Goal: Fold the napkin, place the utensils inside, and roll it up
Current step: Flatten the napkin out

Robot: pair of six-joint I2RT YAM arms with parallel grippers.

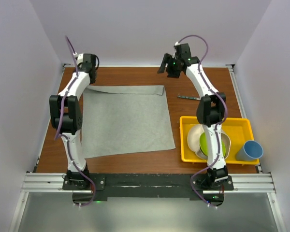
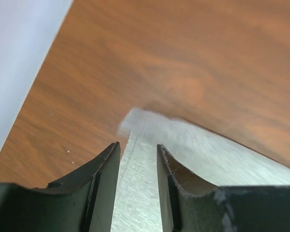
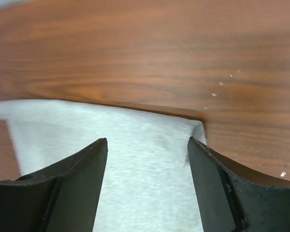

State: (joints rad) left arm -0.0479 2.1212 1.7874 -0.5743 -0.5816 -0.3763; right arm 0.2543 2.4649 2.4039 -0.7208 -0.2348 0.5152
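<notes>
The light grey napkin lies spread on the wooden table with its far edge folded over in a narrow strip. My left gripper hovers at its far left corner. In the left wrist view the gripper is open by a narrow gap, with the napkin's corner and edge showing between the fingers. My right gripper is above the far right corner. In the right wrist view it is wide open over the napkin and holds nothing. The silver spoon lies on the table to the right of the napkin.
A yellow tray at the right front holds a white bowl and a green bowl, partly hidden by the right arm. A blue cup stands at the tray's right end. White walls enclose the table.
</notes>
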